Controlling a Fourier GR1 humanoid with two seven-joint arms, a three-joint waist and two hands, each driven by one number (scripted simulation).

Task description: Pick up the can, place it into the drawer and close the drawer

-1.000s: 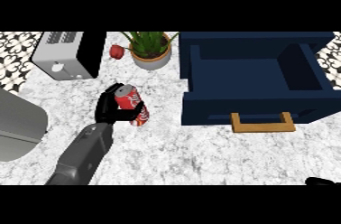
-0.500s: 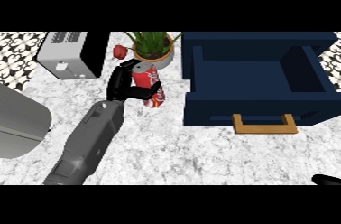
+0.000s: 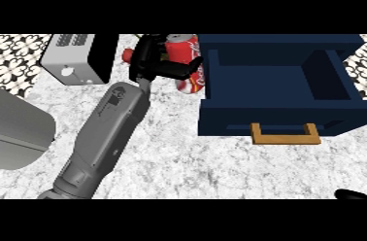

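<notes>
My left hand (image 3: 154,60) is shut on the red can (image 3: 188,60), holding it raised just left of the drawer's left wall. The black thumb crosses the can's front and hides part of it. The dark blue drawer (image 3: 279,113) stands open at the right, its inside showing nothing in it, with a wooden handle (image 3: 284,134) on its front. Only a black tip of my right hand (image 3: 351,194) shows at the lower right edge.
A toaster (image 3: 75,58) stands at the back left. A small red object (image 3: 128,54) peeks out behind my left hand. A grey rounded object (image 3: 22,130) sits at the left edge. Marble counter (image 3: 208,167) stretches across the front.
My left hand has lifted the can and carried it up and to the right, from the counter's middle to the drawer's left wall. The potted plant is now hidden behind it.
</notes>
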